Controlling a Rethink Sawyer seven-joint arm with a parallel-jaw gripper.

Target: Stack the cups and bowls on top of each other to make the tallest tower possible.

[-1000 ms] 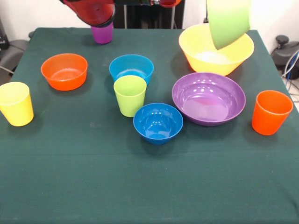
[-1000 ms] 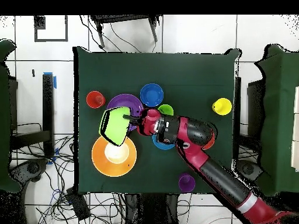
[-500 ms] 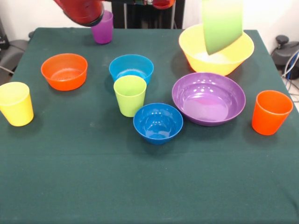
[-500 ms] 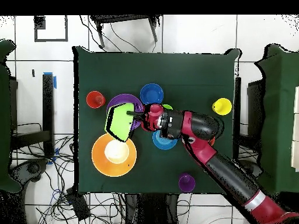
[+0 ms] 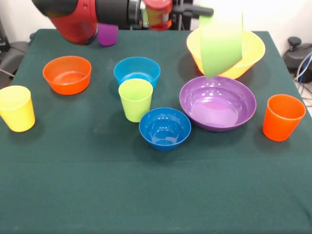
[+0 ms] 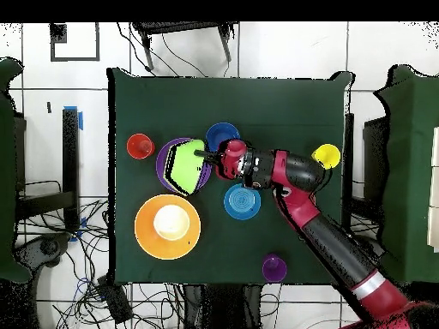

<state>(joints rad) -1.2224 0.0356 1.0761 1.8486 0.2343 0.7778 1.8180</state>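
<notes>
My gripper (image 5: pixel 201 10) is shut on the rim of the large lime green bowl (image 5: pixel 222 44), which hangs tilted on edge above the large purple bowl (image 5: pixel 214 109). From overhead the green bowl (image 6: pixel 182 167) covers most of the purple bowl (image 6: pixel 160 161), with the gripper (image 6: pixel 203 156) at its side. The large yellow-orange bowl (image 5: pixel 254 48) stands behind it. On the cloth sit the small dark blue bowl (image 5: pixel 165 127), light blue bowl (image 5: pixel 137 69), orange bowl (image 5: pixel 67 74), lime green cup (image 5: pixel 135 99), yellow cup (image 5: pixel 17 108) and orange cup (image 5: pixel 282 117). The arm partly hides the purple cup (image 5: pixel 107 35).
The table (image 5: pixel 146 195) is covered in dark green cloth. The red and black arm (image 6: pixel 317 227) crosses it from the base side and hides the lime green cup and orange bowl from overhead. Cables lie on the floor (image 6: pixel 60 257) around the table.
The gripper has carried the lime green bowl off the yellow-orange bowl to above the purple bowl. The arm has swung across, now covering part of the purple cup.
</notes>
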